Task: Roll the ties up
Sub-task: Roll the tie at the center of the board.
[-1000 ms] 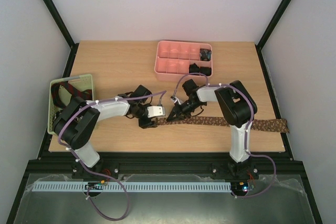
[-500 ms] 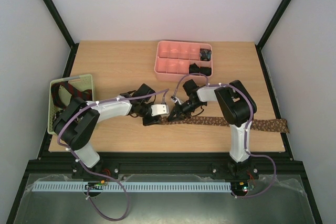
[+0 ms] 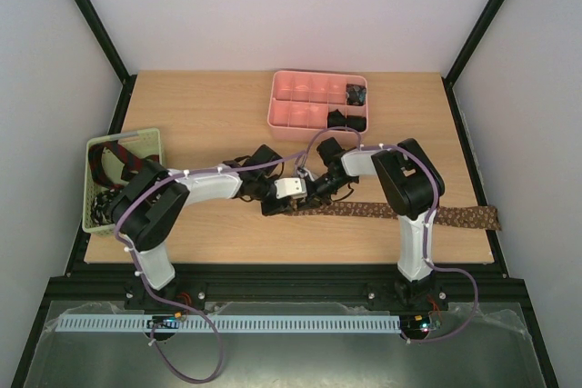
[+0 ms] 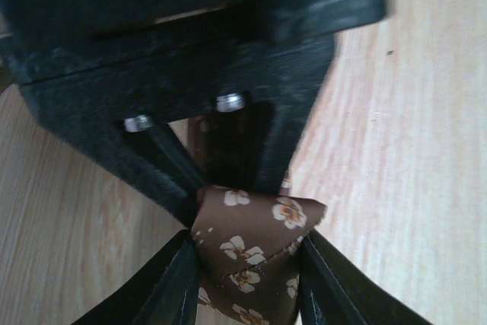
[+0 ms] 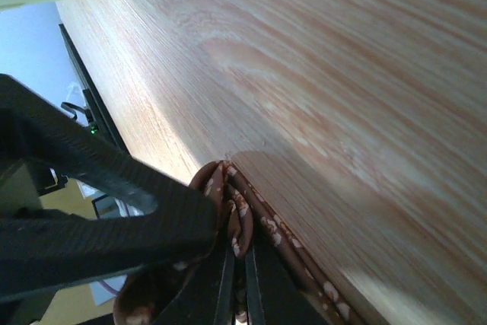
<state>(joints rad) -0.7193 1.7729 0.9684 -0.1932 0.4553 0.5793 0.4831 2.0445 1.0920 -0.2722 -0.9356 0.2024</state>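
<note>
A brown tie (image 3: 400, 213) with tiny pale flowers lies along the table's near edge, its wide end at the far right. Its left end is folded into a small wad between both grippers. My left gripper (image 3: 287, 197) is shut on that wad, seen in the left wrist view (image 4: 259, 222) between my fingers (image 4: 176, 279). My right gripper (image 3: 312, 190) is shut on a fold of the same tie (image 5: 242, 215), its fingers (image 5: 262, 287) nearly touching. The left gripper's finger (image 5: 99, 226) presses beside it. Dark coiled ties (image 3: 355, 95) sit in the pink tray.
The pink compartmented tray (image 3: 300, 102) stands at the back centre. The pale green slotted basket (image 3: 136, 141) at the left edge holds a red-striped tie (image 3: 116, 159). The two wrists are close together near the table's middle front.
My left gripper has moved right, up against the right gripper, and closed on the tie's folded end. The tie's left end has shifted right with it. The right arm has barely moved.
</note>
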